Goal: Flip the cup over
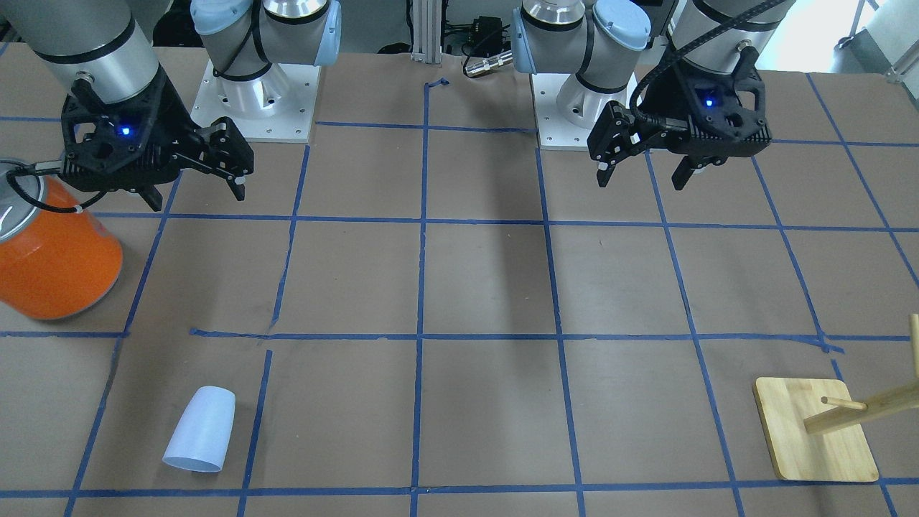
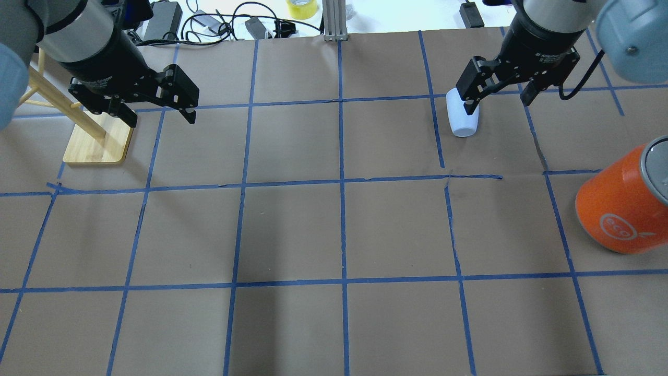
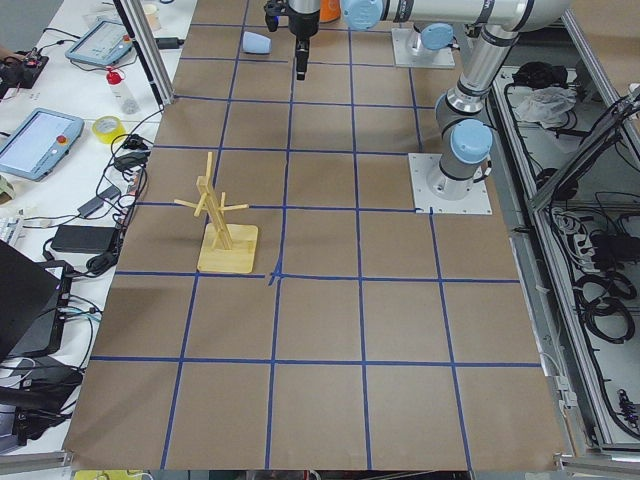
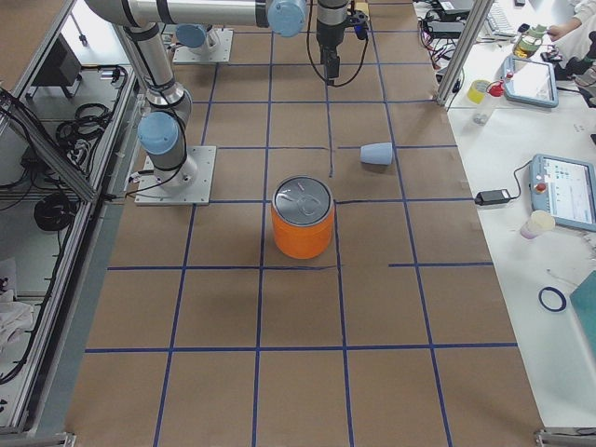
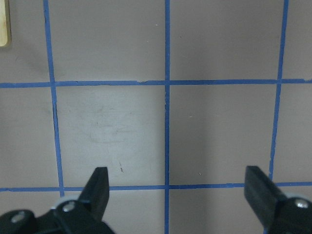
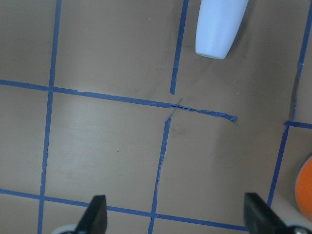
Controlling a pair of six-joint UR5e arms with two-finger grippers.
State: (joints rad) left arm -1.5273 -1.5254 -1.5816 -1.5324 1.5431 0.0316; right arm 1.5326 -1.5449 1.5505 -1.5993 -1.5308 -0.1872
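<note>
Toward the table's far edge, on the robot's right, the cup (image 1: 199, 429) is seen lying on its side. It is judged light, stiff and slick, and best gripped across its wall. The right gripper (image 2: 498, 102) and the left gripper (image 5: 176, 175) are held spread and empty. The whole cup is shown from the front, whereas overhead it is partly covered by a finger.

Cup (image 1: 199, 429): small, pale blue-white plastic, tapered, plain, no handle. Lies on side on table (image 1: 488, 287), not upright. Narrow closed base points back toward right gripper (image 6: 174, 200); wide mouth faces away. Sits well ahead of that gripper's fingers (image 6: 96, 214), touching neither, nearer line of right-hand finger in wrist view. Well apart from left gripper (image 5: 175, 170), far across table.
</note>
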